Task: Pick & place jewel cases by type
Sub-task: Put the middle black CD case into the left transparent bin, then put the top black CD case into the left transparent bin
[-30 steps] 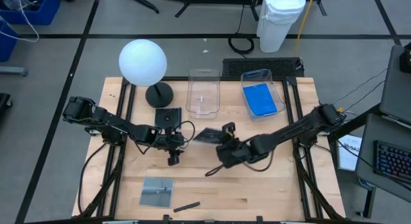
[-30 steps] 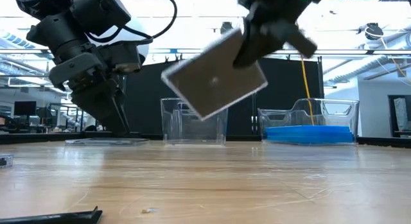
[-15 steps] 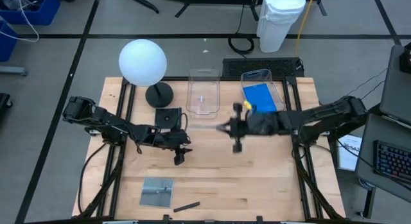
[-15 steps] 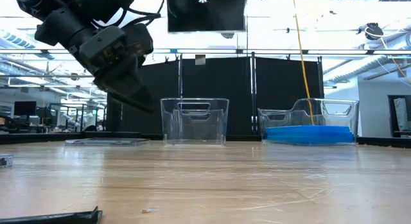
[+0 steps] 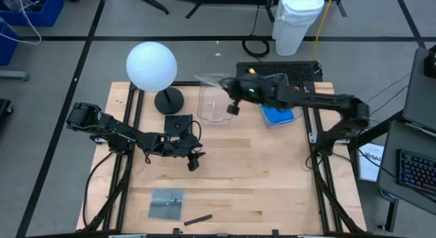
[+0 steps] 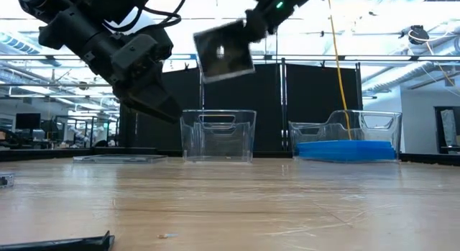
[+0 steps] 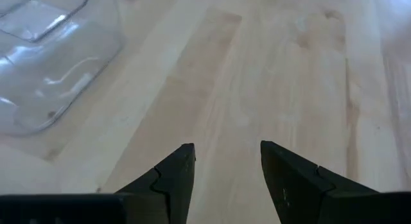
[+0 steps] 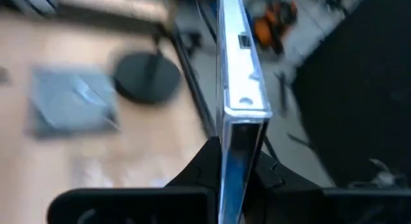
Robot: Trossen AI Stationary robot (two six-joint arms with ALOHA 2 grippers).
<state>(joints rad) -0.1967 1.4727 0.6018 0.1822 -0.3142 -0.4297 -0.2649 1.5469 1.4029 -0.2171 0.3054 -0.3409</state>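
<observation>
- Wooden table (image 5: 272, 190) with two clear tubs along far edge
- Right gripper (image 5: 228, 95) clamping dark jewel case (image 6: 223, 52) high above empty tub (image 5: 216, 101)
- Left gripper (image 7: 223, 161) parted, empty, mid-table
- Risk: tilted case striking tub rim, landing outside

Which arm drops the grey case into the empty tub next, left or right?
Right. The right gripper already holds the dark grey jewel case in the air over the empty clear tub. The left gripper is out over bare table, jaws open and holding nothing.
</observation>
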